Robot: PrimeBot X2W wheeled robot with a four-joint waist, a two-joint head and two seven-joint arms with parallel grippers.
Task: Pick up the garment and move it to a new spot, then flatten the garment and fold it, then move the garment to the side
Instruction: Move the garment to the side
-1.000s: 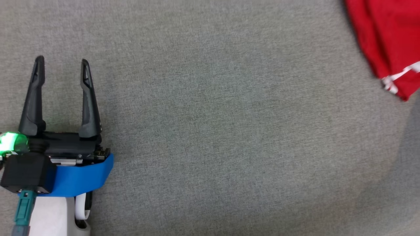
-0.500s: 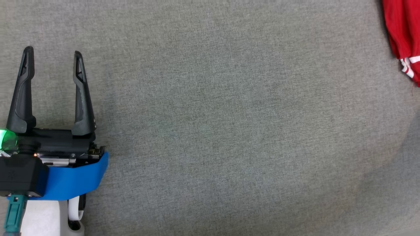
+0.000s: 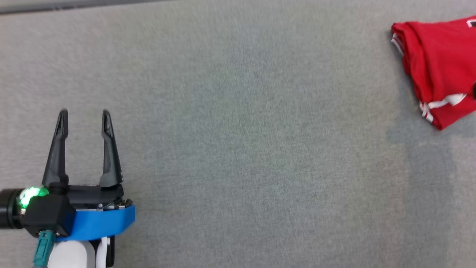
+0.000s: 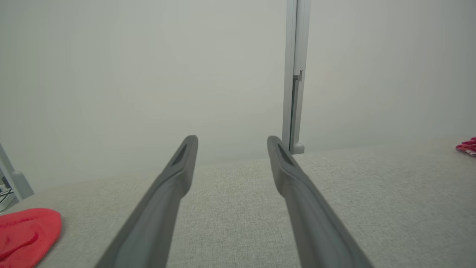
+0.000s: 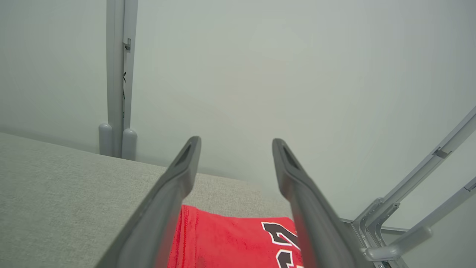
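The folded red jersey with white trim point(image 3: 437, 67) lies at the right edge of the grey fabric table point(image 3: 238, 149), seemingly set aside for good. The right gripper point(image 5: 235, 140) hovers above it, fingers spread and empty. The left gripper point(image 3: 84, 111) is rising well apart, also wide open and holding nothing.

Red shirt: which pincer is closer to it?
Right. The right pincer is just over the red shirt, which lies below its open fingers. The left pincer is far off across the grey surface, also open.
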